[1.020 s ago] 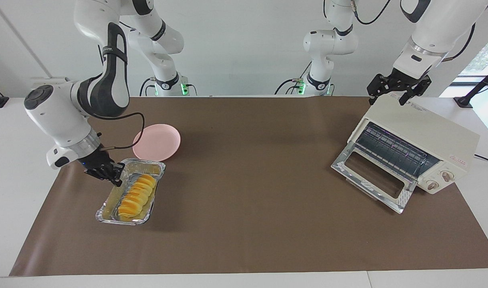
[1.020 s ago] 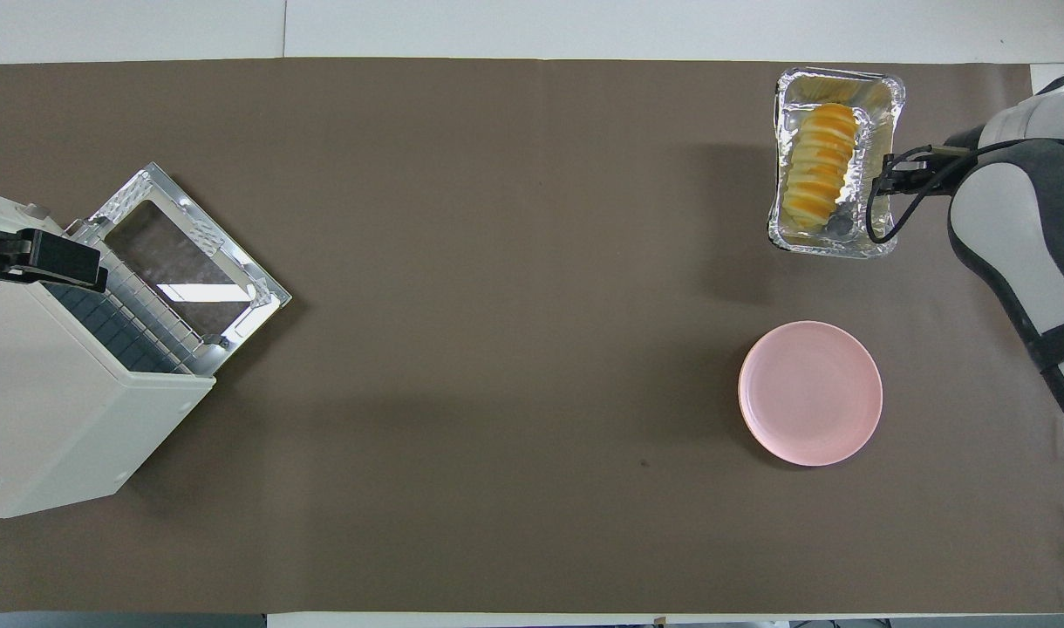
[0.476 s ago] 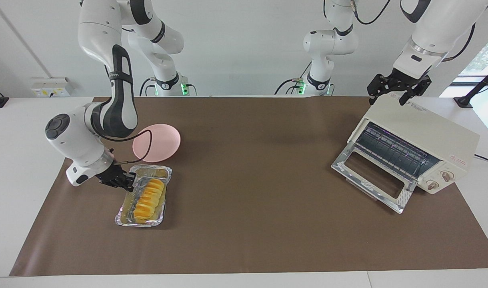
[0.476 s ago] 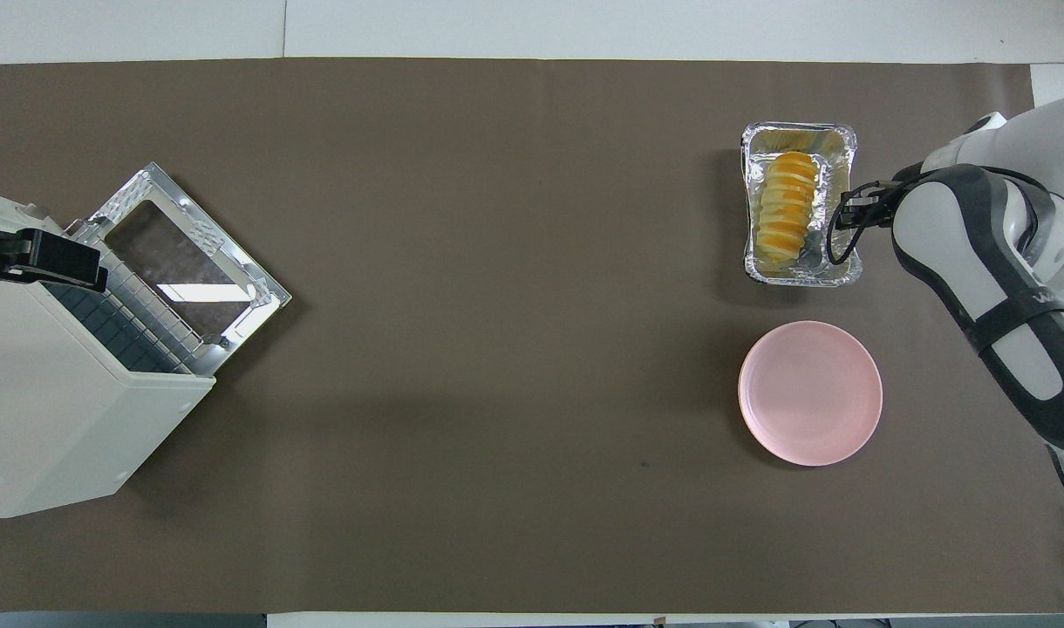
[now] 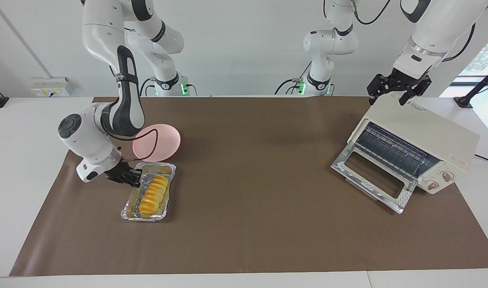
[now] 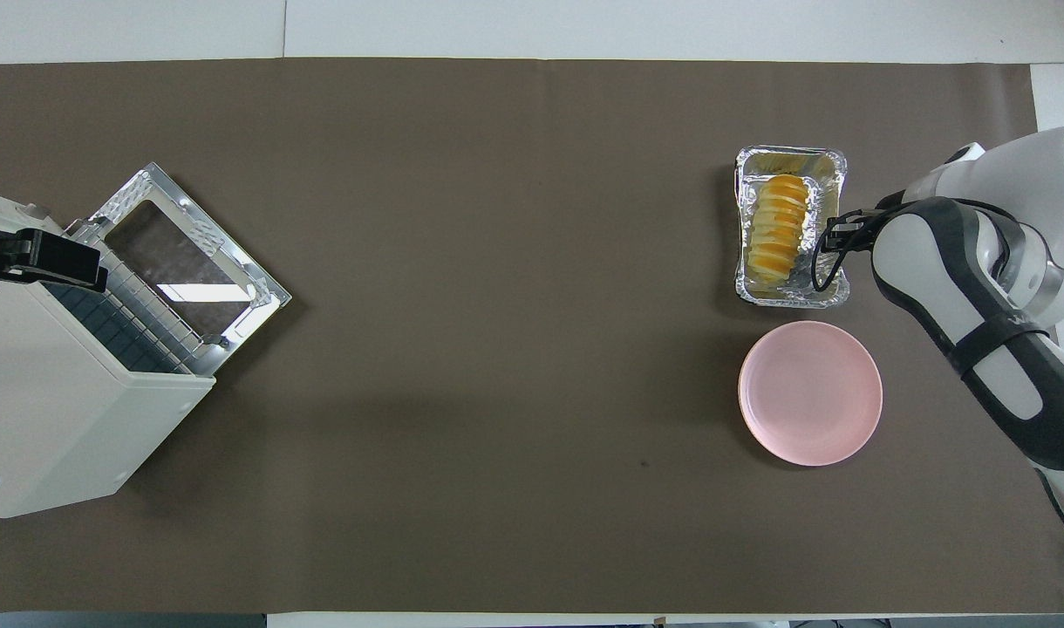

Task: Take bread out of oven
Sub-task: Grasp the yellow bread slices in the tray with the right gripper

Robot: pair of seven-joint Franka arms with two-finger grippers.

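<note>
The bread [image 5: 153,193] [image 6: 778,220], a ridged golden-yellow loaf, lies in a crinkled foil tray [image 5: 145,218] [image 6: 789,301] on the brown mat toward the right arm's end, just farther from the robots than the pink plate. My right gripper [image 5: 134,180] [image 6: 833,235] is opening at the tray's long rim. The cream oven [image 5: 432,132] [image 6: 52,410] stands at the left arm's end, its glass door [image 5: 372,176] [image 6: 183,253] dropped open and only the wire rack showing inside. My left gripper [image 5: 399,91] [image 6: 39,259] waits open just over the oven's top.
A pink plate [image 5: 160,142] [image 6: 811,392] lies beside the tray, nearer to the robots. The brown mat [image 5: 260,168] covers most of the table between the tray and the oven.
The right gripper has drawn the foil tray with the bread toward the robots and the plate, and the tray has turned a little. The left arm has not moved.
</note>
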